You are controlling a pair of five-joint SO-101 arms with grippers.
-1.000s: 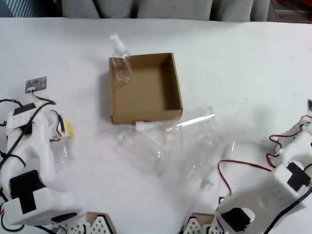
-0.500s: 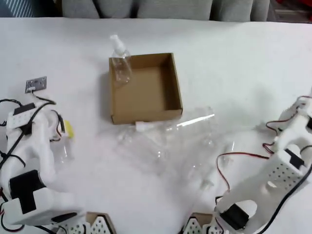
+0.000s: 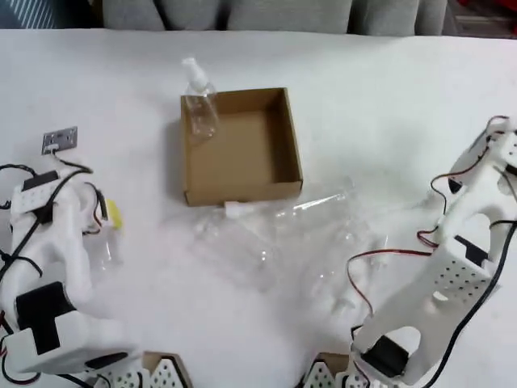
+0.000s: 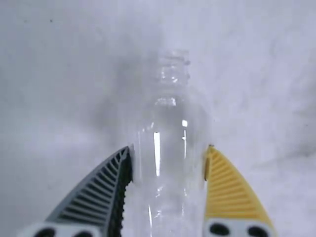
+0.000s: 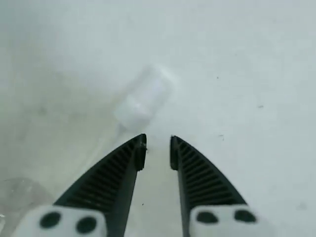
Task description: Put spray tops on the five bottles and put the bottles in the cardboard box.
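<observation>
At the left edge of the white table, the left arm is folded low, with a small grey plate lying just beyond it on the far side. The left gripper has its grey and yellow fingers closed against the two sides of a clear open-necked bottle, whose bare threaded neck points away from the wrist and carries no spray top. To the right, towards the far middle of the table, sits the cardboard box, open at the top. A capped bottle stands upright at its far left corner, seemingly just inside the wall, with its white spray head rising above the rim. On the near side of the box, close to its front wall, a loose heap of clear bottles lies on the table. A white spray piece rests at the heap's left end, just beside the box. Farther right, the right arm stretches from the near edge towards the far right. The right gripper points down at the table, its black fingers only a narrow gap apart and holding nothing. A white spray top lies on its side just beyond the fingertips, not touching them.
</observation>
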